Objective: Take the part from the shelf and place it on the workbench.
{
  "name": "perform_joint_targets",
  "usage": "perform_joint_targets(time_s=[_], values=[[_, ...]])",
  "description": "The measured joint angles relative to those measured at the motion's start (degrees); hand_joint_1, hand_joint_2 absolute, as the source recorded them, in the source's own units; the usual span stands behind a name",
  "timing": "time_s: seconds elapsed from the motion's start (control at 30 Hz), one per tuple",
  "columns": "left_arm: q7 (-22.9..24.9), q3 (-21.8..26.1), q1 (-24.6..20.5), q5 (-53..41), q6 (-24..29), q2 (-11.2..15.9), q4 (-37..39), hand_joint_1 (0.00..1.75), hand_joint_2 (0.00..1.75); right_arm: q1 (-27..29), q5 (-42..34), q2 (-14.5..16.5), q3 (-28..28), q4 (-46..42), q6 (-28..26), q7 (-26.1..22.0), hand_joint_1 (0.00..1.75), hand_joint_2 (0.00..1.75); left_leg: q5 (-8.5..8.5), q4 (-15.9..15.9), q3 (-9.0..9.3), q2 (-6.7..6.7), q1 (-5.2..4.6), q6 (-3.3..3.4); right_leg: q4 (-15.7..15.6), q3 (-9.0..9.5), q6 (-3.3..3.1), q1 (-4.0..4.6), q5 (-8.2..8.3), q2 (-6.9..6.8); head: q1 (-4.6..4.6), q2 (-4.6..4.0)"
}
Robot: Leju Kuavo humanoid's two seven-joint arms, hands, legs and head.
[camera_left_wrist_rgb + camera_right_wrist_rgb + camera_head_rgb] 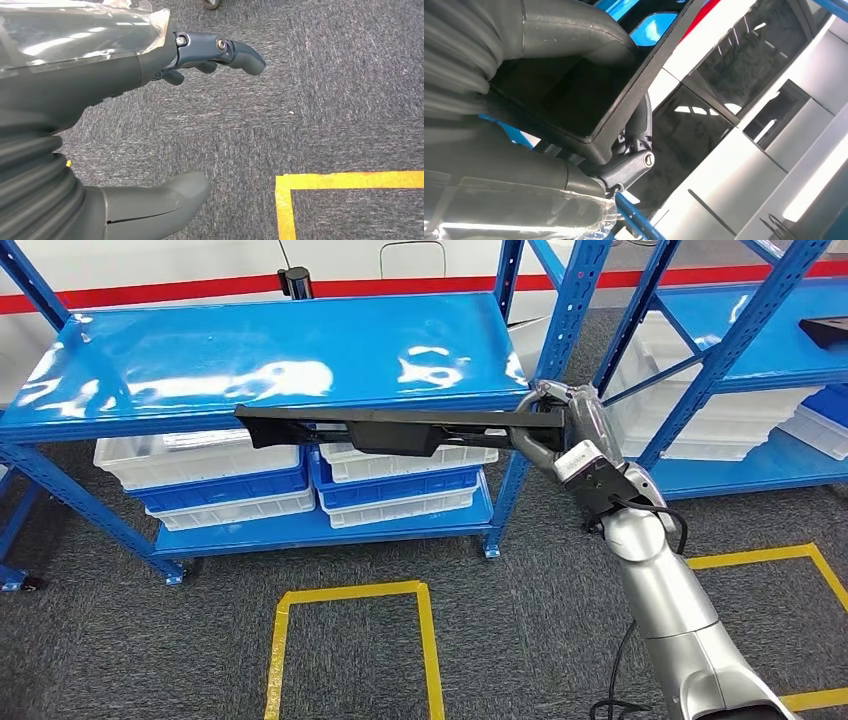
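Black long part [400, 428] gripped at one end by right hand [562, 425], centre frame, apparently just off blue shelf [250, 350] for carrying; left hand [150, 100] empty, fingers apart.

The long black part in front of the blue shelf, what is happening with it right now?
The robot's right hand grips the long black part at one end and holds it level in front of the edge of the blue shelf, which seems to be above white and blue bins on the lower level. The part appears to be clear of the shelf board. The left hand holds nothing, with its fingers apart above the grey carpet. No workbench is visible, so the placing is not yet done.
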Motion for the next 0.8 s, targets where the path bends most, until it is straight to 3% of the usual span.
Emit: perform_joint_targets(time_s=[0.07,0.17,0.2,0.27,0.33,0.37,0.4,0.5,0.53,0.63,0.7,0.73,0.8], values=[[0.0,0.0,0.0,0.0,0.1,0.0,0.0,0.00,1.75,0.0,0.0,-0.1,-0.2,0.0,-0.2,-0.1,1.75,1.75,0.22,0.6,-0.64,-0.02,-0.23,-0.66,-3.1,1.45,-0.66,0.20,0.83,0.11,-0.05,0.00],[0.0,0.1,0.1,0.0,0.3,0.0,0.0,0.00,1.75,0.1,0.0,-0.1,-0.4,0.0,-0.4,-0.1,1.75,1.75,0.13,1.2,-1.36,-0.09,-0.05,-1.58,-2.8,0.92,-2.04,-0.03,1.77,0.19,-0.14,0.00],[-0.1,0.1,0.1,0.0,0.3,0.0,0.0,0.00,1.75,0.2,0.0,-0.1,-0.4,0.0,-0.4,-0.1,1.75,1.75,-0.98,2.3,-1.90,-0.10,0.11,-1.92,-2.9,0.73,-2.52,-0.20,2.09,0.15,-0.18,0.00],[-0.1,0.1,0.1,-0.1,0.3,0.0,0.0,0.00,1.75,0.2,0.0,-0.1,-0.4,0.0,-0.4,-0.1,1.75,1.75,-5.15,7.8,-4.04,-0.12,0.37,-2.59,-2.9,0.16,-3.29,-0.18,2.66,0.09,-0.27,0.00],[-0.1,0.1,0.1,-0.1,0.3,0.0,0.0,0.00,1.75,0.3,0.0,-0.1,-0.5,0.0,-0.4,-0.1,1.75,1.75,-8.79,14.6,-6.40,-0.13,0.55,-2.95,-2.8,-0.57,-3.62,0.04,3.16,0.07,-0.29,0.00],[-0.1,0.1,0.1,-0.2,0.3,0.0,0.0,0.00,1.75,0.4,0.0,-0.1,-0.5,0.0,-0.4,-0.1,1.75,1.75,-9.32,16.1,-6.64,-0.13,0.60,-2.95,-2.8,-0.93,-3.64,0.16,3.40,0.08,-0.29,0.00],[-0.1,0.1,0.1,-0.2,0.3,0.0,0.0,0.00,1.75,0.6,0.0,-0.2,-0.5,0.0,-0.4,-0.1,1.75,1.75,-8.77,15.4,-5.71,-0.13,0.61,-2.80,-2.8,-1.22,-3.59,0.27,3.63,0.12,-0.29,0.00],[-0.1,0.1,0.0,-0.2,0.3,0.1,0.0,0.00,1.75,0.8,0.0,-0.3,-0.7,0.0,-0.5,-0.2,1.75,1.75,-5.06,4.9,1.29,-0.29,0.33,-1.46,-2.8,-1.62,-3.18,0.57,4.18,0.20,-0.25,0.00],[-0.1,0.1,-0.1,-0.2,0.3,0.2,0.0,0.00,1.75,0.8,0.0,-0.3,-0.7,0.0,-0.5,-0.2,1.75,1.75,-4.47,2.3,2.84,-0.33,0.11,-1.00,-2.8,-1.68,-2.95,0.63,4.32,0.16,-0.24,0.00],[-0.2,0.1,-0.1,-0.2,0.3,0.3,0.0,0.00,1.75,0.9,-0.1,-0.4,-0.9,0.0,-0.5,-0.3,1.75,1.75,-3.71,0.6,3.45,-0.26,-0.43,-0.05,-3.1,-1.85,-1.92,0.69,4.95,0.01,-0.32,0.00],[-0.2,0.1,-0.1,-0.2,0.3,0.3,0.0,0.00,1.75,0.8,-0.1,-0.6,-1.0,0.0,-0.5,-0.3,1.75,1.75,-2.51,-0.6,3.50,0.01,-0.24,0.57,-2.2,-2.59,-1.47,0.78,4.31,0.02,-0.29,0.00],[-0.2,0.1,-0.1,-0.2,0.3,0.3,0.0,0.00,1.75,0.8,-0.1,-0.7,-1.1,0.0,-0.5,-0.4,1.75,1.75,-1.87,-1.2,3.40,0.14,-0.09,0.85,-0.3,-3.54,-1.54,0.83,3.03,0.03,-0.22,0.00],[-0.2,0.1,-0.1,-0.2,0.3,0.2,0.0,0.00,1.75,0.9,-0.1,-0.8,-1.1,0.0,-0.5,-0.4,1.75,1.75,-1.05,-1.5,2.63,0.25,-0.03,1.17,6.9,-6.56,-1.87,0.64,-0.94,0.04,-0.10,0.00]])
